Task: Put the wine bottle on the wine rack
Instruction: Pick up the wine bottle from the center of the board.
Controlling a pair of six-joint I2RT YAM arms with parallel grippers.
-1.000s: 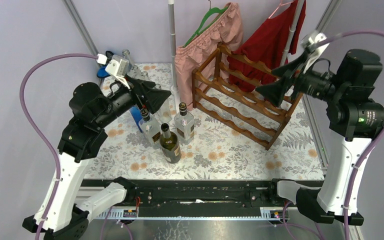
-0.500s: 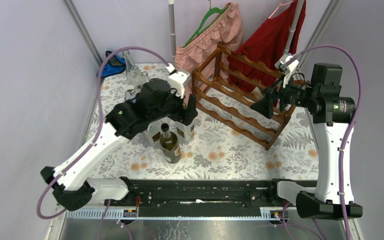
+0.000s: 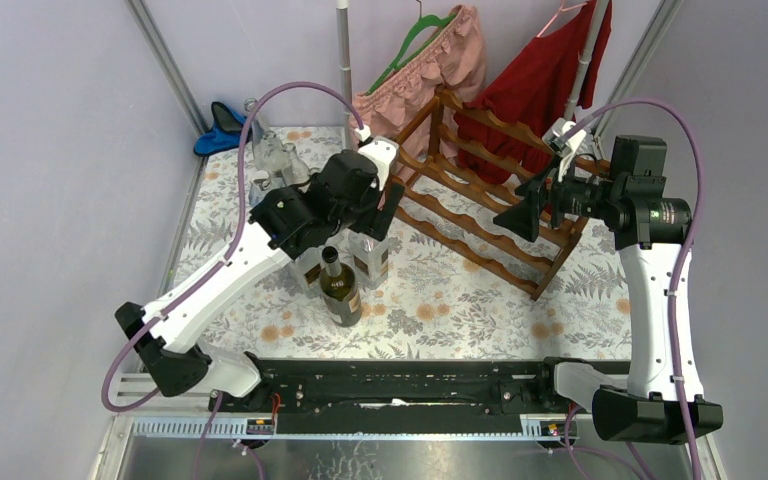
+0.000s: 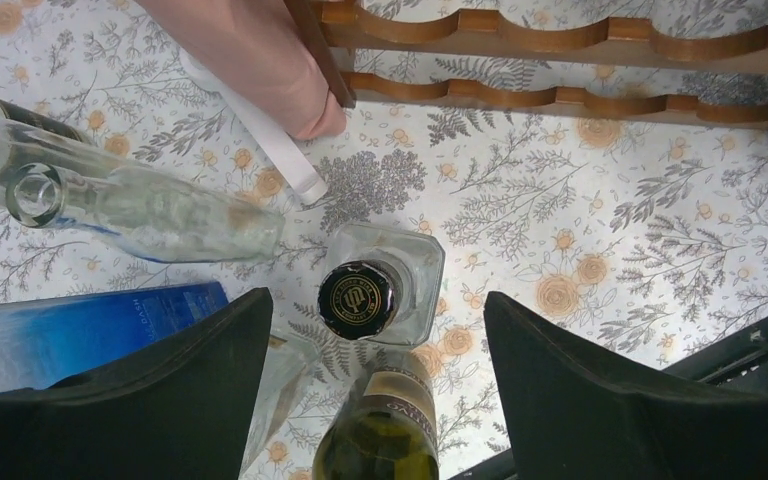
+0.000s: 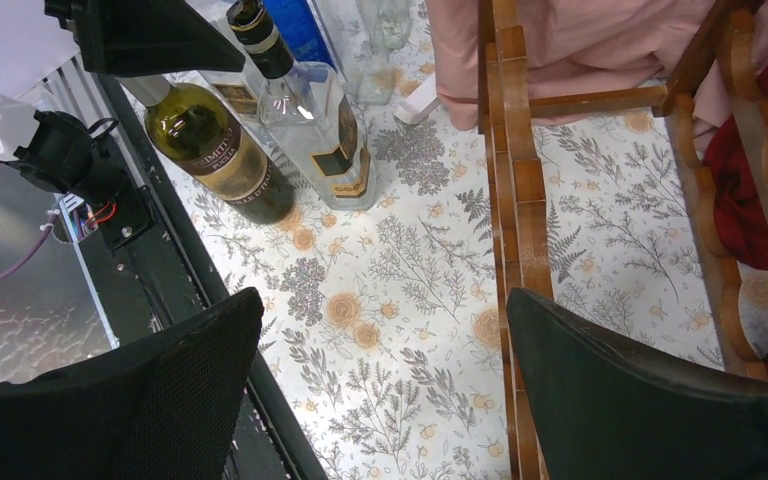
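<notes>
Nearest me, the green wine bottle [image 3: 339, 290] stands upright on the flowered counter [image 3: 440, 300], not on the rack. Just behind it, close or touching, is a clear square bottle [image 3: 368, 252] with a black cap [image 4: 360, 298]. My left jaws are spread wide and hold nothing. They hover over these two bottles, and the cap shows between them. A blue box [image 4: 80, 320] and a clear glass bottle [image 4: 130, 205] are beside them. My right jaws, also wide and empty, hang in the air before the wooden wine rack [image 3: 480, 205] farther back. Behind the rack hang a pink garment [image 3: 420, 70] and a red garment [image 3: 545, 80].
</notes>
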